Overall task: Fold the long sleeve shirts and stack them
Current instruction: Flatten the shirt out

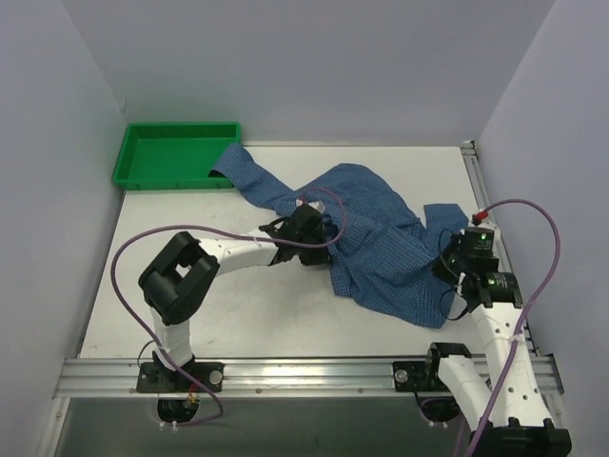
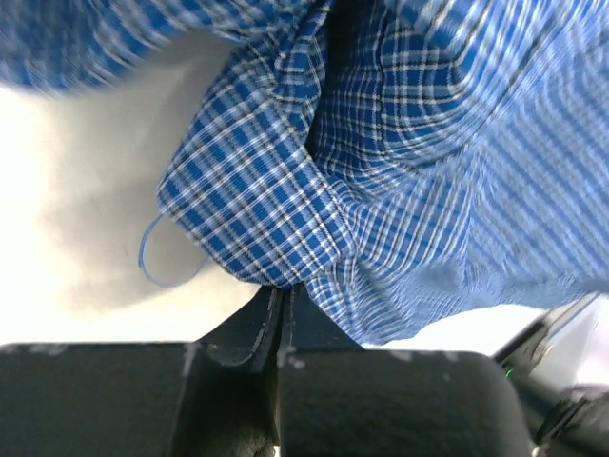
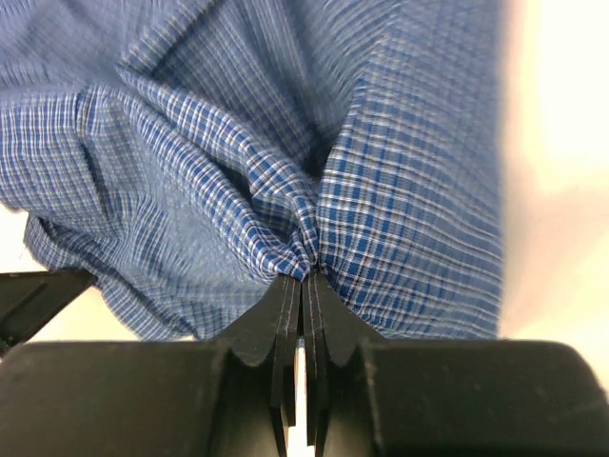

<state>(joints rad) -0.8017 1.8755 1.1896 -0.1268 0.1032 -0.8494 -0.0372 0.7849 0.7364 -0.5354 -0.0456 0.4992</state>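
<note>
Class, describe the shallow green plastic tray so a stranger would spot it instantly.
Find the white table, then its far left corner by the wall. The green rectangular plastic tray sits there, a sleeve of the crumpled blue checked shirt reaching its right end. It alone is a green container.

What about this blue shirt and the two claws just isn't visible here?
Top view: the shirt is bunched; its collar and buttons are too small or folded under.
Top view: whether its sleeve end lies inside the green tray or on the rim is too small to tell.
Left wrist view: the left gripper hides how much cloth it pinches; the upper-left cloth is blurred.
Right wrist view: the right gripper pinches a fold; frame edges cut off the rest.
</note>
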